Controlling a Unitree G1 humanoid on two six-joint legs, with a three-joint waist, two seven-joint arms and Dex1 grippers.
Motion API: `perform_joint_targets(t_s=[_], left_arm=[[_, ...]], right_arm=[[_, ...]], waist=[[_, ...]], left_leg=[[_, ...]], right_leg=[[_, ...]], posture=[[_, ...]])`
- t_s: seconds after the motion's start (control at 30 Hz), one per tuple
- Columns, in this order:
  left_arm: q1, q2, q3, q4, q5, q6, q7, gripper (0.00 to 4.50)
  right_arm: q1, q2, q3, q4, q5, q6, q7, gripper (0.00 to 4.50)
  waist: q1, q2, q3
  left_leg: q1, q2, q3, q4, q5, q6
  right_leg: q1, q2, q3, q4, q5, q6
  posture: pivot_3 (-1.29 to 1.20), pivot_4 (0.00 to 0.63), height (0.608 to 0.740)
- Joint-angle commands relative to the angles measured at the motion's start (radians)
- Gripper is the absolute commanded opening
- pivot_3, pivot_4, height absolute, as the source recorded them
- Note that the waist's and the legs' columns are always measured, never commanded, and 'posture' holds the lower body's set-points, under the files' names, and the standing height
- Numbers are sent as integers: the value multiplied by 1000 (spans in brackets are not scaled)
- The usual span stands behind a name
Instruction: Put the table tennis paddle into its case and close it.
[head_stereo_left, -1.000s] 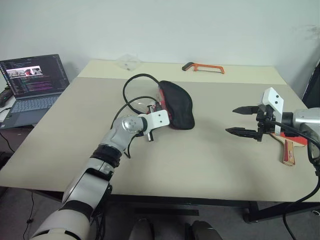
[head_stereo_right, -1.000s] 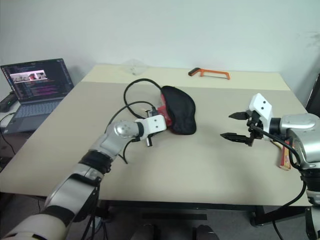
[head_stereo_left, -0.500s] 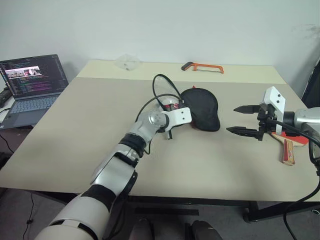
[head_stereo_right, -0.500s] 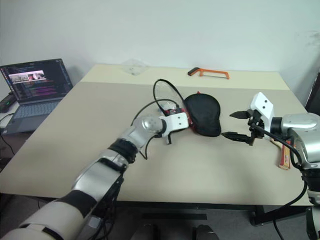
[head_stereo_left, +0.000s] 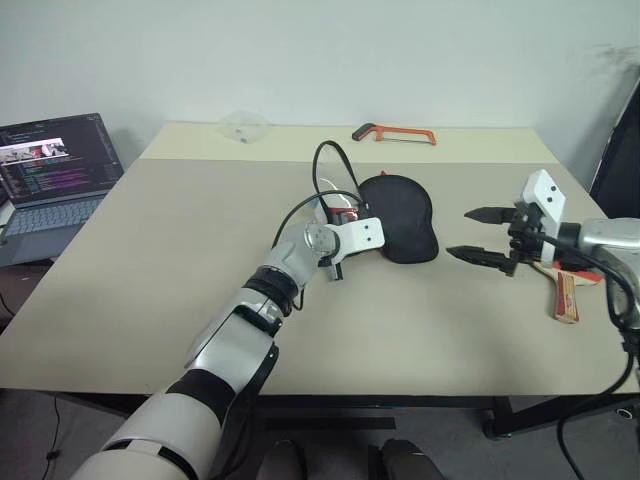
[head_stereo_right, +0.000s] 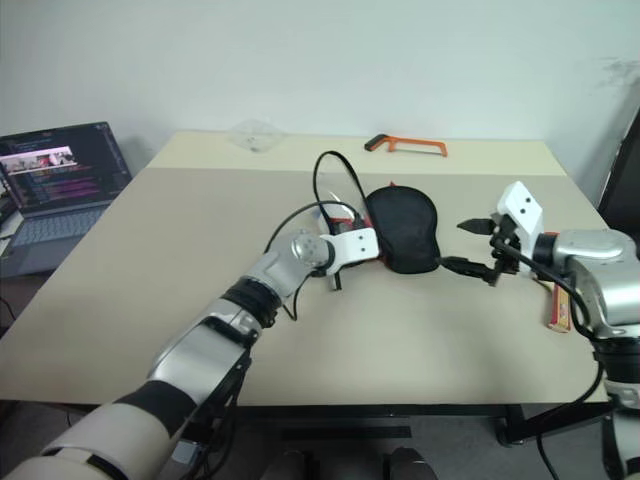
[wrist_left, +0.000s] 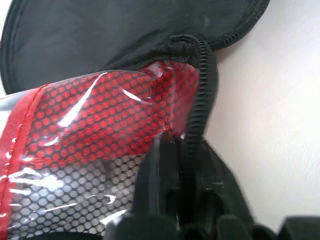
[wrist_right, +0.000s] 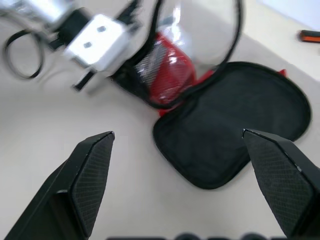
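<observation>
The case (head_stereo_left: 402, 215) lies near the table's middle, black side up, with its red mesh side (wrist_left: 100, 110) open toward my left arm. My left gripper (head_stereo_left: 345, 215) is at the case's left edge, shut on the zip rim (wrist_left: 197, 100), which runs between its fingers. My right gripper (head_stereo_left: 460, 232) hovers open just right of the case, pointing at it, with nothing between its fingers (wrist_right: 92, 170). The table tennis paddle (head_stereo_left: 563, 298) lies on the table at the far right, wooden handle toward me, its red face partly hidden under my right arm.
A laptop (head_stereo_left: 50, 170) stands open at the left, off the table. An orange-framed hacksaw (head_stereo_left: 395, 132) and a clear plastic piece (head_stereo_left: 243, 125) lie at the table's far edge. A black cable (head_stereo_left: 328, 160) loops above my left wrist.
My left gripper has dragged the case to the right, up close to my right gripper. The right gripper stays open and has edged toward the case. The camera has shifted a little.
</observation>
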Motion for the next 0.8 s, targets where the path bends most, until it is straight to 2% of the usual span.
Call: perform_joint_targets(t_s=[0.03, 0.1, 0.3, 0.47, 0.7, 0.8], left_arm=[[7, 28, 20, -101, -8, 34, -3, 1797], [24, 51, 18, -154, -4, 54, -16, 2474], [102, 132, 76, -426, -82, 176, -125, 2474], [188, 240, 151, -696, -182, 333, -246, 2474], [328, 420, 277, -963, -317, 503, -330, 2474], [384, 483, 329, -1013, -362, 554, -323, 2474]], right_arm=[[-63, 40, -31, 29, -14, 55, -114, 4500], [-85, 79, -37, 46, -9, 105, -177, 4500], [-164, 260, -100, 167, -13, 274, -453, 4500], [-222, 395, -165, 339, -40, 222, -660, 4500], [-313, 483, -177, 594, -72, 57, -735, 4500], [-354, 513, -164, 714, -97, -39, -741, 4500]], waist=[[4, 0, 0], [7, 0, 0], [6, 0, 0], [2, 1, 0], [-3, 1, 0], [-11, 1, 0]], left_leg=[[0, 0, 0, 0, 0, 0], [0, 0, 0, 0, 0, 0], [-2, 1, 0, -2, 0, 0], [-7, 1, 1, -1, 0, 0], [-7, 1, 0, -1, 0, 0], [-6, 1, 0, -1, 0, 0]], right_leg=[[0, 0, 0, 0, 0, 0], [0, 0, 0, 0, 0, -1], [-3, 0, 0, 0, 2, -3], [-7, 0, 0, 1, 2, -3], [-7, 0, 0, 1, 2, -3], [-7, 0, -1, 1, 2, -3]], posture=[[0, 150, 740], [0, 150, 740], [0, 150, 740], [0, 150, 740], [0, 150, 740], [0, 150, 740]])
